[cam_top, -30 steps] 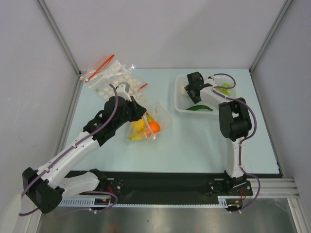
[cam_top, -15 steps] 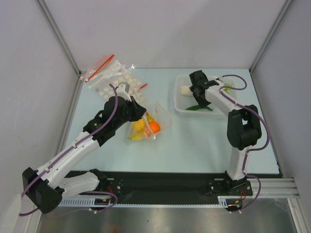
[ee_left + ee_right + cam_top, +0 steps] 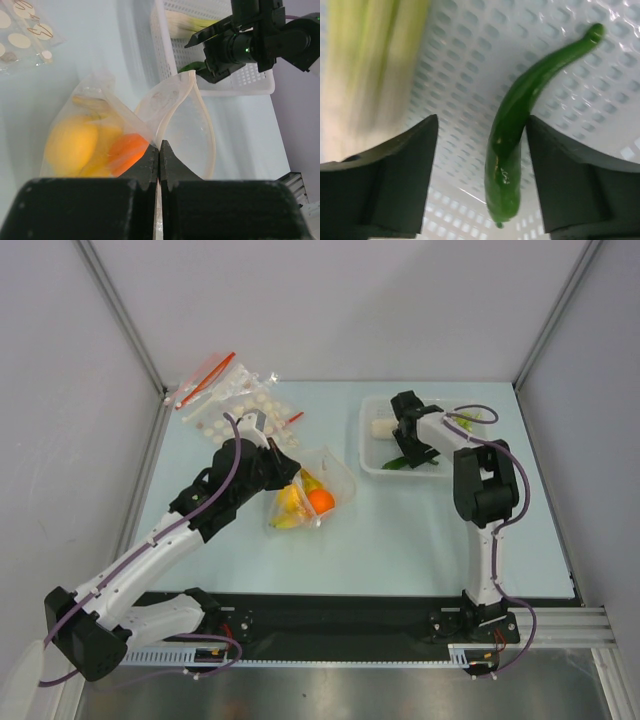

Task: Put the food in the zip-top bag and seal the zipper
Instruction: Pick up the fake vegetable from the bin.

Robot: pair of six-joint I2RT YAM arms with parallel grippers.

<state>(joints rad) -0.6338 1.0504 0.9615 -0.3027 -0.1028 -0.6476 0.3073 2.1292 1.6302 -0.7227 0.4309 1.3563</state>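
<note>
Overhead, pale blue table (image 3: 400, 540), zip-top bag (image 3: 338, 478), grey walls (image 3: 330, 310)

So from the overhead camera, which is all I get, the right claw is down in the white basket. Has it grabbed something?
Observer: Not yet. The right wrist camera shows the right gripper open, its fingers either side of the dark green vegetable, which lies on the floor of the basket.
Visitor: And the pale thing beside it?
Observer: That is the leek, blurred in that view, lying outside the fingers.
Visitor: Is the other claw pinching the bag?
Observer: Yes. The left wrist camera shows the left gripper shut on the edge of the zip-top bag, with the zipper looped wide open.
</note>
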